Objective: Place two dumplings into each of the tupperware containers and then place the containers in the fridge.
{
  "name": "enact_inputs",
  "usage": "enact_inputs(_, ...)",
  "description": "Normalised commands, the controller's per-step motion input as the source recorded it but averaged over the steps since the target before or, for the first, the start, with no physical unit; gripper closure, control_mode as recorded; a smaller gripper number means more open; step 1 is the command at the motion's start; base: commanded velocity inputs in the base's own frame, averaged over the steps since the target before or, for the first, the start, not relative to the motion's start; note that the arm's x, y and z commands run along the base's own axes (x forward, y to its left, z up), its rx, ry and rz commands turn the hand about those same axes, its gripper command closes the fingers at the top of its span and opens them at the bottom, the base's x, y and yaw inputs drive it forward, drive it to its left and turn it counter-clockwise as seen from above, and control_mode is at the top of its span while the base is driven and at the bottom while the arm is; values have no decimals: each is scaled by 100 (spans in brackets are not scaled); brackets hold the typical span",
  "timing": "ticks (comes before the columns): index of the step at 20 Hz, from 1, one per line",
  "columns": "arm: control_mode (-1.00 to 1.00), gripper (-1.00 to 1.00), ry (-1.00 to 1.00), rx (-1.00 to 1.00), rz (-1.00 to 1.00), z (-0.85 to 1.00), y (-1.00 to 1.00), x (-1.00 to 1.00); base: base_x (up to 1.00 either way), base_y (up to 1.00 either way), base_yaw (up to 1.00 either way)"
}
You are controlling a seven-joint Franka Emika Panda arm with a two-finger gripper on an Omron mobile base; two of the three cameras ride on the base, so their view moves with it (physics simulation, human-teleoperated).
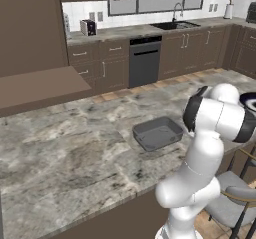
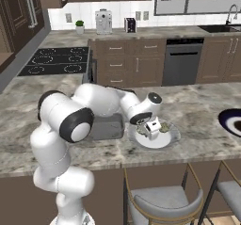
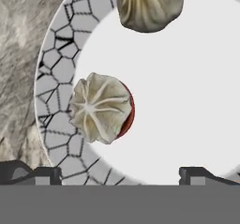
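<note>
My gripper (image 2: pixel 151 129) hangs open just above a round pale grey plate (image 2: pixel 170 139) on the counter's front edge. In the hand view a tan dumpling (image 3: pixel 101 107) with crinkled folds lies near the plate's crackle-patterned rim (image 3: pixel 56 78), ahead of my gripper (image 3: pixel 117 176) and left of centre, with a red patch at its right edge. A second dumpling (image 3: pixel 149 5) lies farther on. Both fingertips (image 3: pixel 28 174) stand wide apart with nothing between them. The dark grey tupperware container (image 1: pixel 157 133) sits empty on the counter, left of the plate and partly behind my arm (image 2: pixel 107 126).
A round dark-rimmed plate (image 2: pixel 230 122) lies on the counter to the right. Bar stools (image 2: pixel 162 205) stand below the counter's front edge. Bare marble counter (image 1: pixel 65 158) stretches left of the container. Cabinets, a dishwasher (image 1: pixel 145 60) and a sink line the far wall.
</note>
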Motion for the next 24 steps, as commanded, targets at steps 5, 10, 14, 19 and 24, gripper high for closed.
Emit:
enact_inputs(5,-100,-100,3,0,0,-29,0,49,0,0,0)
enact_inputs(10,-100,-100,0,0,0,-30,-3,15,0,0,0)
enact_inputs(14,-100,-100,0,0,0,-24,0,1,0,0,0)
enact_inputs(19,-100,-100,0,0,0,-24,0,7,0,0,0)
enact_inputs(24,-100,-100,0,0,0,-11,2,21,0,0,0)
